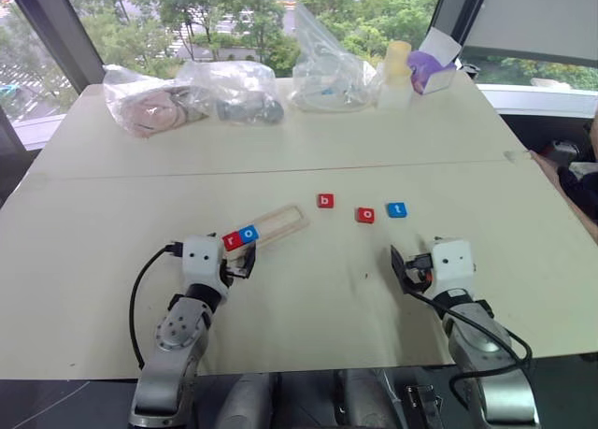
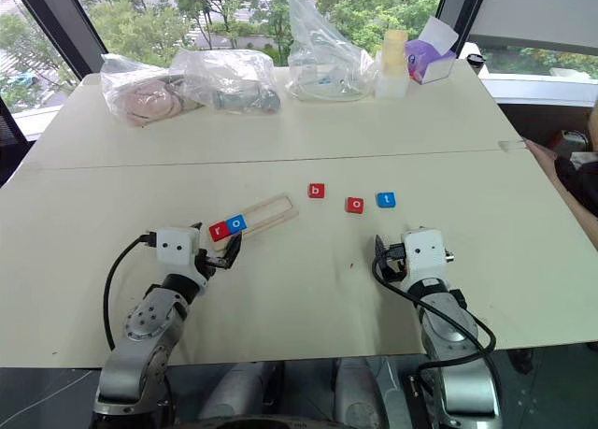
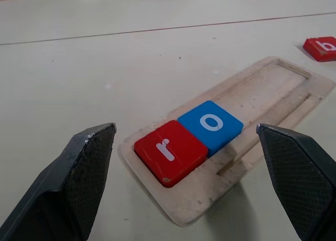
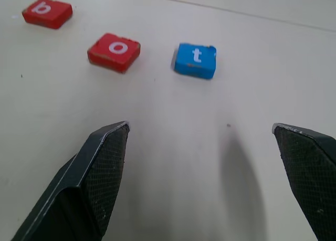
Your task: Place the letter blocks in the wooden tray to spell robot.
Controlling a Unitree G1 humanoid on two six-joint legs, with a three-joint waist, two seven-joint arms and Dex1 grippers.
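**Two of five tiles seated; the red b comes next**

The desk (image 1: pixel 308 298) carries the wooden tray (image 1: pixel 280 222), lying at a slant. The left tool (image 1: pixel 245 259) hovers at the tray's near end, jaws wide and empty; the right tool (image 1: pixel 404 268) waits well to the tray's right, jaws likewise wide and empty. In the tray's near end sit the red r (image 3: pixel 169 150) and blue o (image 3: pixel 210 124), touching. Just beyond the tray's far end lies the red b (image 1: pixel 325 201); further right, the red o (image 1: pixel 365 214), then the blue t (image 1: pixel 397 209). Good practice would probably be to grip b by opposite edges, match the tray's slant, and lower it flush against the blue o.
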